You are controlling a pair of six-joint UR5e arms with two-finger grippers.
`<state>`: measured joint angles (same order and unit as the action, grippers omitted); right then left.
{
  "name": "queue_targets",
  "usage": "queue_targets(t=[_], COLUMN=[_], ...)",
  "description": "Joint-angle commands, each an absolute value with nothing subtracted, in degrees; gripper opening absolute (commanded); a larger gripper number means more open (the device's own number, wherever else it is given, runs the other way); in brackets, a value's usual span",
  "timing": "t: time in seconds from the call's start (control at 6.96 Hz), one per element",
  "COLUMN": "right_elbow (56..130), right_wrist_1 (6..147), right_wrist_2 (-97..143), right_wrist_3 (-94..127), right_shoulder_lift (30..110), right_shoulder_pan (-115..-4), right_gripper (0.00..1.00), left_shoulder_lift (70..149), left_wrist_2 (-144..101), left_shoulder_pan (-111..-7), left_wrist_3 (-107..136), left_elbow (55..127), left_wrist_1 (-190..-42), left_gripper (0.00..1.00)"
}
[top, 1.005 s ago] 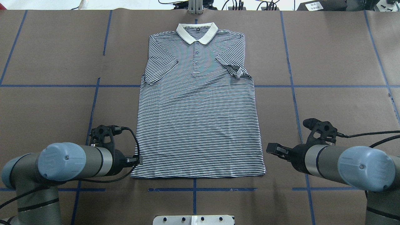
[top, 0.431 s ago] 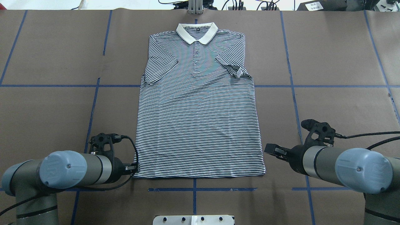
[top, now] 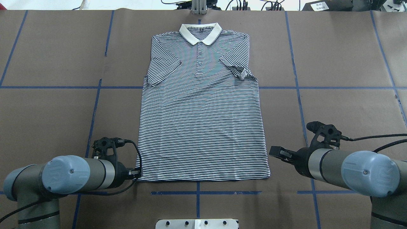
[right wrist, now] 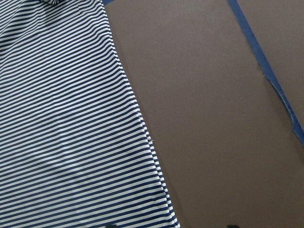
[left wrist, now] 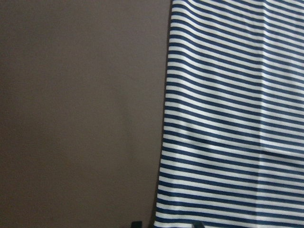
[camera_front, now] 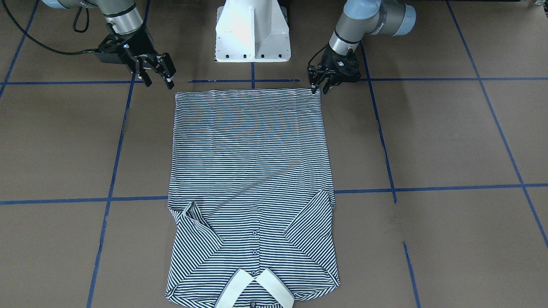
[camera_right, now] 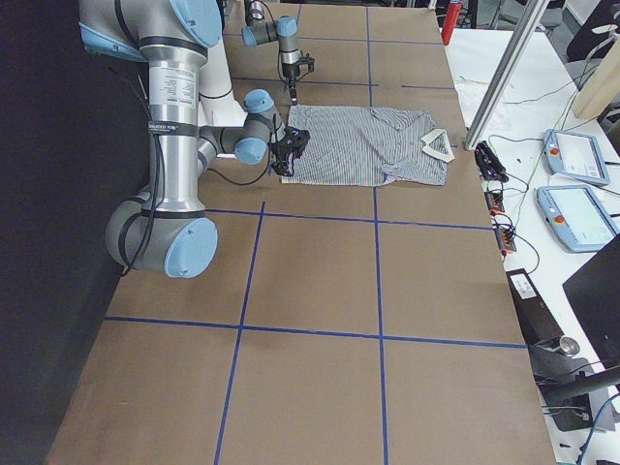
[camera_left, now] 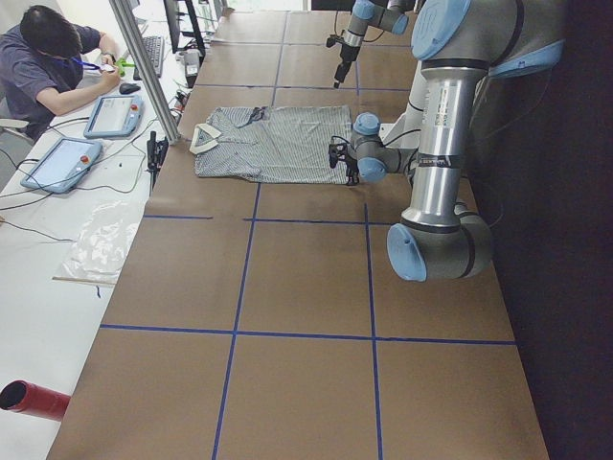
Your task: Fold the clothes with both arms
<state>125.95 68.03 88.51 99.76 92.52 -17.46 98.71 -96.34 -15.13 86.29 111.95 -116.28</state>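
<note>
Striped polo shirt (top: 203, 121) lies flat on the table (top: 47, 63), sleeves tucked in but body not yet folded; left gripper (camera_front: 319, 89), jaws apart, sits at one hem corner, while right gripper (camera_front: 158, 81), jaws apart, hovers beside the other.

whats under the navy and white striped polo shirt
The brown paper-covered table shows all around the flat navy-and-white striped polo shirt, and a blue tape line meets both its side edges. Whether the line runs on beneath, or anything else lies there, is covered.
</note>
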Motion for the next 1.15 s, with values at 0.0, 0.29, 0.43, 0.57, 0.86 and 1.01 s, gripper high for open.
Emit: queue_targets(t=[0.0,0.29,0.43,0.57,0.86,1.01], right_elbow=[125.95,125.95,125.86,125.95,125.95,126.03], right_wrist_1=[68.03,68.03,68.03,68.03,68.03,68.03], right_wrist_2=[88.51,88.51,88.51,88.51,88.51,88.51], right_wrist_3=[99.76,99.76,99.76,99.76,99.76,99.76], right_shoulder_lift=[92.55,92.55,92.55,92.46,92.37,92.37], right_shoulder_pan=[-17.49,-17.49,-17.49,-17.49,-17.49,-17.49], right_gripper=[0.83,0.83,0.83,0.83,0.83,0.83], left_shoulder_lift=[98.79,98.88,98.88,98.88,98.79,98.7], left_wrist_2=[-96.33,-96.24,-96.24,-96.24,-96.24,-96.24], left_shoulder_pan=[-14.77,-14.5,-14.5,-14.5,-14.5,-14.5], left_wrist_3=[86.31,86.31,86.31,86.31,86.31,86.31], left_elbow=[111.8,111.62,111.53,111.53,111.45,111.53], left_wrist_1=[-116.28,-116.28,-116.28,-116.28,-116.28,-116.28], left_gripper=[0.45,0.44,0.41,0.41,0.41,0.41])
